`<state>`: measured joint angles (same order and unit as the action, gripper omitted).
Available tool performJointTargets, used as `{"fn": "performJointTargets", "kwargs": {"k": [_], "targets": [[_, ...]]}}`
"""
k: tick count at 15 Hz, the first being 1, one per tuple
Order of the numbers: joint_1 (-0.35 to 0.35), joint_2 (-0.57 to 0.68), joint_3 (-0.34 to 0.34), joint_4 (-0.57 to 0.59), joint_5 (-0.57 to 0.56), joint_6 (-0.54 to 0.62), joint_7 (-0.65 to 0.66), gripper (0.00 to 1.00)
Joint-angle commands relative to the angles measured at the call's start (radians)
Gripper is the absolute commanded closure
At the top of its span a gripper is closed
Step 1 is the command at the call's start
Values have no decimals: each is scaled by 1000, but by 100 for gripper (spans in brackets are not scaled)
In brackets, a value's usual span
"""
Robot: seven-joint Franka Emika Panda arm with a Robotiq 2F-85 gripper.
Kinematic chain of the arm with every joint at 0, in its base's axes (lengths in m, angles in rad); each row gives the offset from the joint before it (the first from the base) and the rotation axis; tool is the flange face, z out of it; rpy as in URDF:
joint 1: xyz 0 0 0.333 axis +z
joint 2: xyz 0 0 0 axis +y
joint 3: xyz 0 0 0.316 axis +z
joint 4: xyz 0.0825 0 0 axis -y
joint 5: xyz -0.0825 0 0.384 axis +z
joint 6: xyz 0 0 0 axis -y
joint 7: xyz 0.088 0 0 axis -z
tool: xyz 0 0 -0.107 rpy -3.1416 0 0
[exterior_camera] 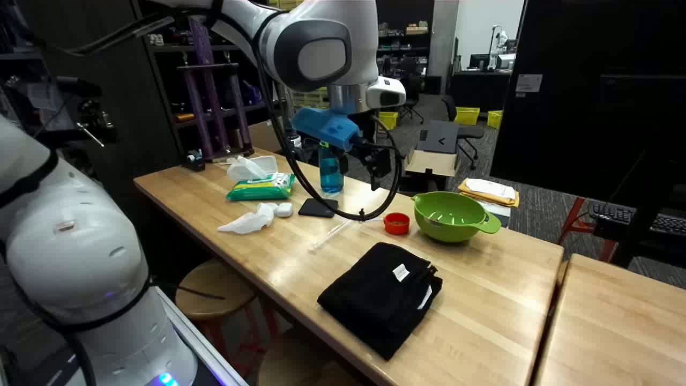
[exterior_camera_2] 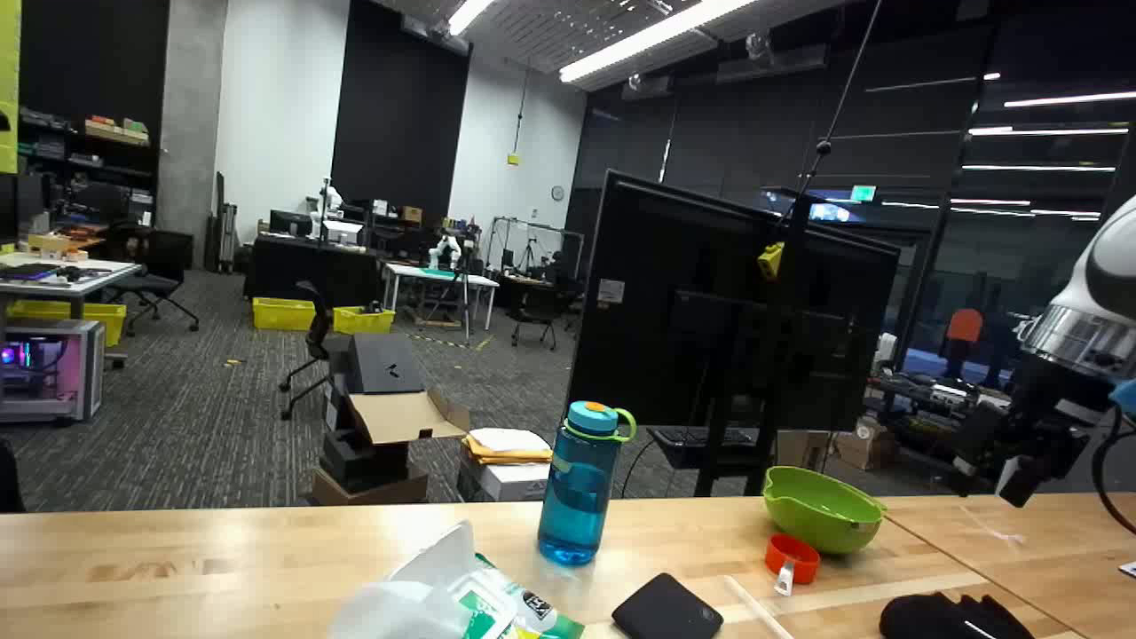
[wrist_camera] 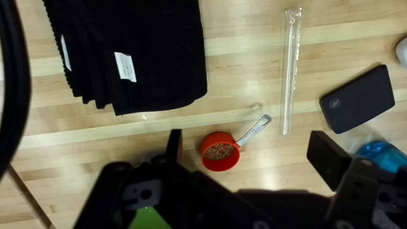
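the gripper [wrist_camera: 248,147] hangs above the tabletop [wrist_camera: 241,79], its fingers spread wide and nothing held between them. below it, framed by the gap in the wrist view and closer to one finger, sits the red measuring cup [wrist_camera: 220,164]. it stands upright, presumably so the brown pellets [wrist_camera: 219,151] stay in; its metal handle [wrist_camera: 255,129] juts away from that finger. under the gripper's body, just beside the cup, stands the green spouted bowl [exterior_camera: 450,229], upright too, and it probably crowds that finger's side most. past the opposite finger are the blue water bottle [wrist_camera: 380,152], perhaps tall enough to get in the way, and a flat black case [wrist_camera: 357,98]. ahead of the fingertips lie a clear plastic sleeve [wrist_camera: 290,76] and a black cloth [wrist_camera: 159,57], apparently folded to keep it compact. a black cable [wrist_camera: 16,79] loops beside the cup-side finger.
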<state>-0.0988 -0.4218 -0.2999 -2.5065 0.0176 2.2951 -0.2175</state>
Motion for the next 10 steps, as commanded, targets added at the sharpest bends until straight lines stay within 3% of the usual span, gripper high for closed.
{"fn": "performJointTargets", "kwargs": {"k": [1,10], "targets": [[-22,3,21,2,12,-3,-9,0],[-27,12,16,6,13,-4,-11,0]]}}
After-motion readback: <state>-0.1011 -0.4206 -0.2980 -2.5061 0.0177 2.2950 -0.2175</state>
